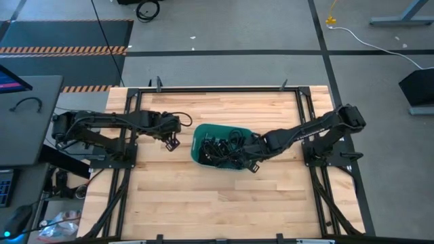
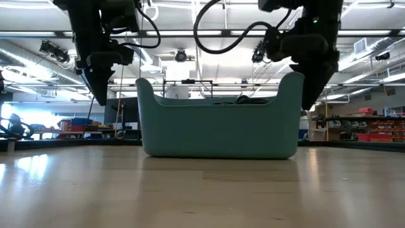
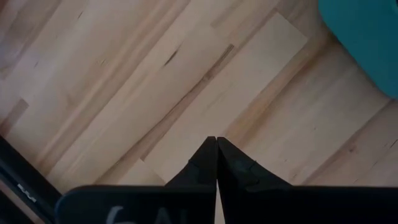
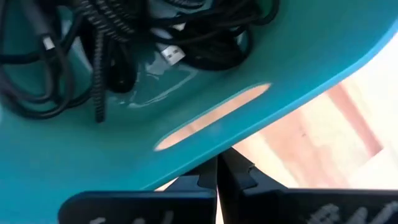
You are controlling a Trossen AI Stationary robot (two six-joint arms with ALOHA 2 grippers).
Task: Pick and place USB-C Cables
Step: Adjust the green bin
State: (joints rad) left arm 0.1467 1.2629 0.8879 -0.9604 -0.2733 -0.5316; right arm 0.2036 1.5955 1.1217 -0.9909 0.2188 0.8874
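The cables (image 1: 220,146) lie in a tangled black heap inside the teal tub (image 1: 201,137), which sits mid-table (image 1: 203,203); none lies on the bare wood. The right pincer (image 1: 253,165) hangs just outside the tub's wall on the right arm's own side, near its slotted handle (image 4: 211,118), with both fingers pressed together and pinching nothing. From it, the heap lies just over the rim, toward the tub's middle and the left arm. The left pincer (image 1: 170,143) hovers above bare wood beside the tub's opposite wall, also pressed together and empty.

Both stand near the tub, but the right one looks nearer the pile, so I judge it better placed for a pick: it would have to spread its fingers, clear the rim and drop into the heap. The cables are looped and tangled with no single clear long axis, so a grab may drag up several at once.
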